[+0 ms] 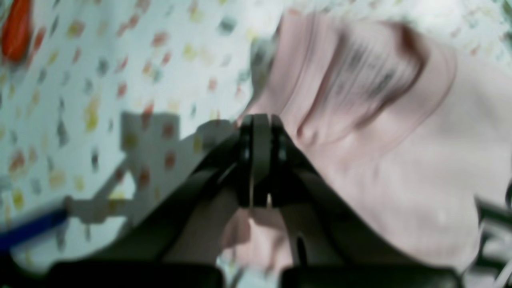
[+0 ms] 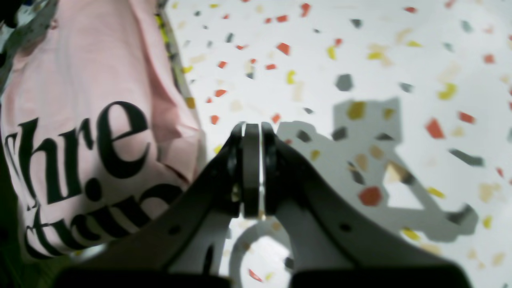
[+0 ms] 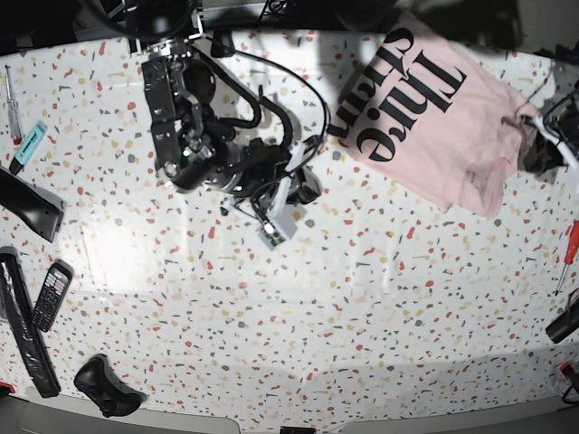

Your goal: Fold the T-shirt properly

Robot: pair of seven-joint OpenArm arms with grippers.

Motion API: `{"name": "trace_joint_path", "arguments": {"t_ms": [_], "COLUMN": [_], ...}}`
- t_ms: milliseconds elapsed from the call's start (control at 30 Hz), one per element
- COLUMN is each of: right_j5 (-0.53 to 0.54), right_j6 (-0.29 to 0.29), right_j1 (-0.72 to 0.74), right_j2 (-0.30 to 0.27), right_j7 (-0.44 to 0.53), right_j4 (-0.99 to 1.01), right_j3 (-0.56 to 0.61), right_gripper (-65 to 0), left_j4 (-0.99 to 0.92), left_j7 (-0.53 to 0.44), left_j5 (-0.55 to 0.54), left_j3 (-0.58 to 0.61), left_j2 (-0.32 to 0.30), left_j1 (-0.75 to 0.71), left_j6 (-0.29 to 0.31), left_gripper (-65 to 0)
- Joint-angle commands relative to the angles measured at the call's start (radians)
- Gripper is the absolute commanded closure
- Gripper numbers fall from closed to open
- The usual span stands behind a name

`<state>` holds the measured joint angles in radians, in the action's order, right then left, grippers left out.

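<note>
The pale pink T-shirt [image 3: 434, 127] lies crumpled at the table's back right, black lettering facing up. My left gripper [image 3: 536, 149] is at the shirt's right edge. In the left wrist view it [image 1: 260, 122] is shut, with pink cloth [image 1: 400, 160] bunched under the fingers, but it is empty, above the shirt's edge. My right gripper [image 3: 274, 231] is over bare table left of the shirt. In the right wrist view it [image 2: 252, 130] is shut and empty, and the lettered shirt [image 2: 92, 120] is at its left, apart from it.
The table [image 3: 362, 316] has a speckled white top. A red screwdriver [image 3: 568, 246] lies at the right edge. A phone [image 3: 50, 294], a black bar [image 3: 23, 334] and a black device [image 3: 104, 380] lie front left. A blue marker [image 3: 29, 143] lies far left. Cables [image 3: 298, 81] run behind the right arm.
</note>
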<state>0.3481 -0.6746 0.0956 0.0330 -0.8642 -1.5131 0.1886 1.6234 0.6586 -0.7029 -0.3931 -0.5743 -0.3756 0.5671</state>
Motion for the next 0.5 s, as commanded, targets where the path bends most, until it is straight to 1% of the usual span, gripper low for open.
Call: {"name": "trace_joint_path", "arguments": {"t_ms": [0, 100, 233, 400, 467], "right_j5": [0.009, -0.016, -0.033, -0.032, -0.031], "right_j6": [-0.023, -0.023, -0.023, -0.023, -0.023], "right_j1": [0.021, 0.019, 0.018, 0.017, 0.018], "right_j2": [0.003, 0.003, 0.003, 0.003, 0.003], "right_j7": [0.021, 0.022, 0.023, 0.018, 0.018], "right_j4": [-0.020, -0.020, -0.018, -0.018, -0.018], "right_j3": [-0.009, -0.011, -0.012, -0.012, -0.012], "right_gripper": [0.0, 0.0, 0.0, 0.0, 0.0], "left_j4": [0.015, 0.015, 0.015, 0.014, 0.014], "left_j7": [-0.008, 0.005, -0.003, 0.004, -0.003], "left_j5": [-0.005, -0.006, 0.006, 0.080, 0.085], "left_j3": [-0.018, -0.019, -0.019, -0.019, -0.019], "left_j2": [-0.019, -0.015, 0.012, 0.060, 0.082], "left_j1": [-0.027, -0.109, -0.176, -0.190, -0.190], "left_j6": [0.000, 0.001, 0.001, 0.001, 0.001], "left_gripper": [0.0, 0.0, 0.0, 0.0, 0.0]}}
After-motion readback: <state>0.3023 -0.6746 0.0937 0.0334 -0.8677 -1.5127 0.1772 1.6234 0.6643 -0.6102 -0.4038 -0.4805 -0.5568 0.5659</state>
